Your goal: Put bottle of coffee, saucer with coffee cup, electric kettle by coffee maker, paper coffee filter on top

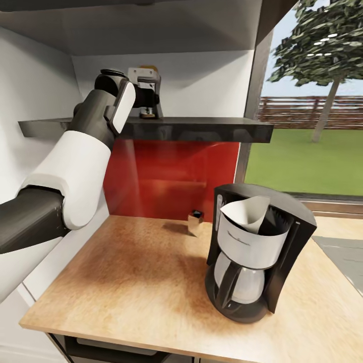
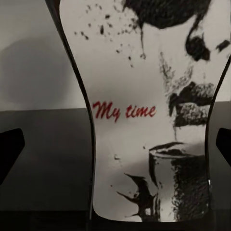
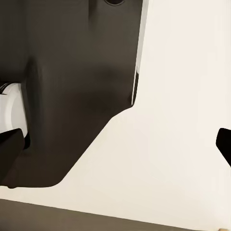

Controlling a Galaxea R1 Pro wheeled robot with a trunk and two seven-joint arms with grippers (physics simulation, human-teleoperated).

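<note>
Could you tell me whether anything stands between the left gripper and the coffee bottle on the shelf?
Nothing visible does. In the left wrist view the coffee bottle stands directly between the open fingertips, with no other thing in front of it. The left gripper is already at the shelf.

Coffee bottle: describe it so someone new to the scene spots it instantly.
Find the dark shelf above the red backsplash. At its left end the left gripper is reaching in around the bottle of coffee, which is mostly hidden behind it in the head view. In the left wrist view its white label reads "My time" in red script, unlike the coffee maker on the wooden countertop.
</note>
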